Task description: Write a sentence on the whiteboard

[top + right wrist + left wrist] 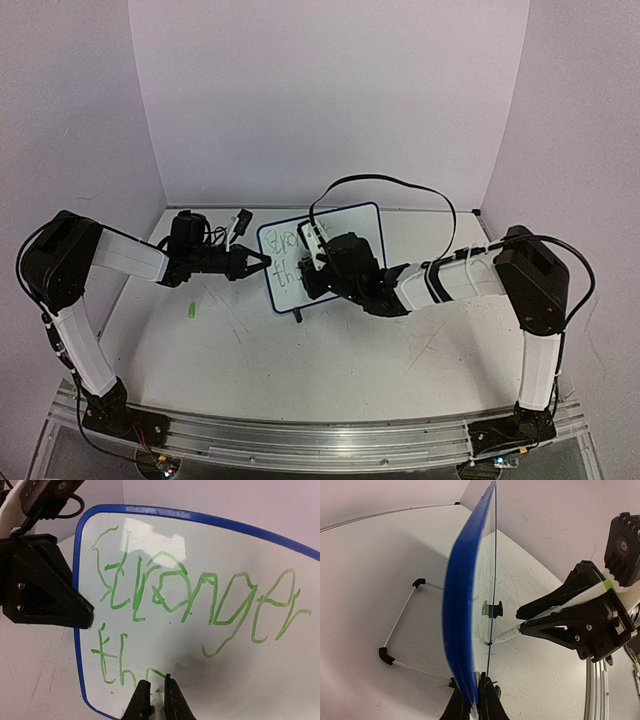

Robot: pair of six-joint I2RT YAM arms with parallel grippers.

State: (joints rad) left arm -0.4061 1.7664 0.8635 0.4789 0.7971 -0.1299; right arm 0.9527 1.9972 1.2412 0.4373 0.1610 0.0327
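The whiteboard (350,220), blue-framed, stands upright mid-table. My left gripper (262,262) is shut on its left edge; the left wrist view shows the board (462,595) edge-on, pinched between the jaws (470,677). The sentence (170,587) is in green: "Stronger" on top, "th" and part of another letter below, also seen as faint lettering (285,250) from above. My right gripper (156,681) is shut on a white pen (159,700). The pen's tip (494,640) touches the board's face at the end of the lower line. The right gripper (521,621) is close to the board.
The board's wire stand (400,630), with black feet, sticks out behind it on the table. A small green piece (189,311) lies on the table to the left. A black cable (390,182) arcs above the board. Purple walls (330,100) close the back and sides.
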